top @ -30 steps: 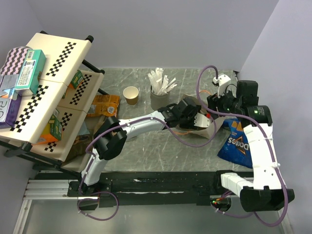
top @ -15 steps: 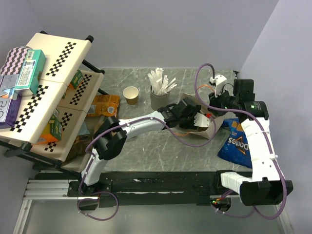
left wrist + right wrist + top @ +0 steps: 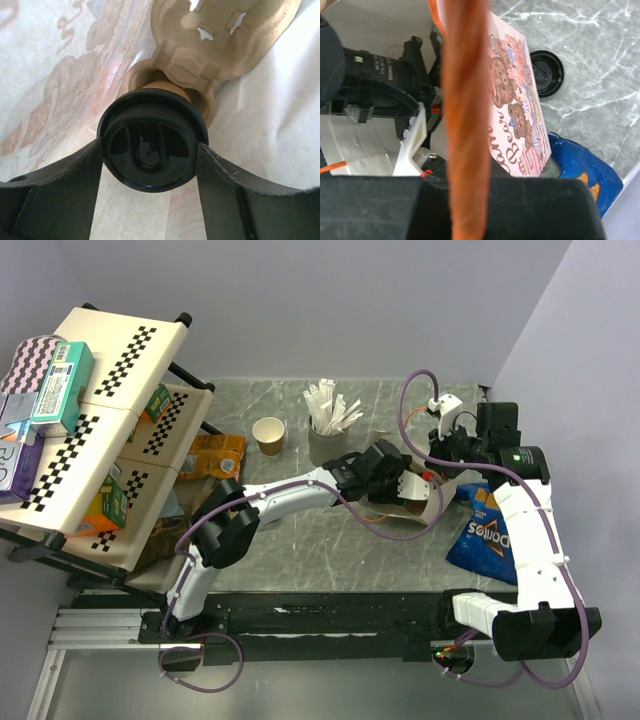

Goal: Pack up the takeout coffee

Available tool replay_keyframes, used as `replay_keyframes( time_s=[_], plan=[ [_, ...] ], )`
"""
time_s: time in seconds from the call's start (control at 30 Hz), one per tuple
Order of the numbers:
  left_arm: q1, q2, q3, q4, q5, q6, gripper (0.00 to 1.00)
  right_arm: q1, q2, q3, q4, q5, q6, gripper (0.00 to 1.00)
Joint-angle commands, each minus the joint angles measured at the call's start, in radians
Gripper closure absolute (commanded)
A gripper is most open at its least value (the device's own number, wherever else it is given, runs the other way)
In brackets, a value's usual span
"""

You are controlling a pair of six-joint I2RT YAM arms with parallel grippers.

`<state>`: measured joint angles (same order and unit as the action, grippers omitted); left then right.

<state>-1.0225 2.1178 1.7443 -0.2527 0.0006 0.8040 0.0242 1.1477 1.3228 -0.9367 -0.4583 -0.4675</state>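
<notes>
Left fingers [image 3: 60, 195] clamp a black-lidded brown cup [image 3: 150, 145]; right fingers [image 3: 535, 210] are shut, with an orange bag handle [image 3: 465, 100] in front of the wrist camera.

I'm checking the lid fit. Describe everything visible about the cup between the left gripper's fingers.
The lidded cup shows a glossy black round plastic lid with a raised rim and an oval recess, over a brown paper body. It sits in the moulded cardboard carrier. The left gripper presses the lid from both sides.

Robot lab cell: bare grey walls [image 3: 350, 300], marble-look tabletop [image 3: 300, 540], checker-marked shelf rack [image 3: 120, 390], rail-mounted arms [image 3: 290, 495].
</notes>
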Motion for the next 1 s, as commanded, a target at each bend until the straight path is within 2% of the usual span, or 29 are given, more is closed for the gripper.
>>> replay_keyframes(
  time_s=[0.0, 0.37, 0.7, 0.97],
  plan=[
    [-0.004, -0.005, -0.041, -0.097, 0.002, -0.065, 0.99, 0.029, -0.022, 0.056, -0.010, -0.054, 0.033, 1.00],
    [-0.002, -0.125, -0.147, -0.122, -0.031, -0.115, 0.99, 0.146, -0.039, 0.096, -0.069, -0.102, 0.082, 1.00],
    [-0.016, -0.277, -0.218, -0.233, -0.008, -0.216, 0.99, 0.261, -0.013, 0.188, -0.116, -0.169, 0.159, 1.00],
    [-0.060, -0.259, -0.253, -0.266, 0.018, -0.207, 0.99, 0.269, -0.031, 0.136, -0.103, -0.140, 0.193, 1.00]
  ],
)
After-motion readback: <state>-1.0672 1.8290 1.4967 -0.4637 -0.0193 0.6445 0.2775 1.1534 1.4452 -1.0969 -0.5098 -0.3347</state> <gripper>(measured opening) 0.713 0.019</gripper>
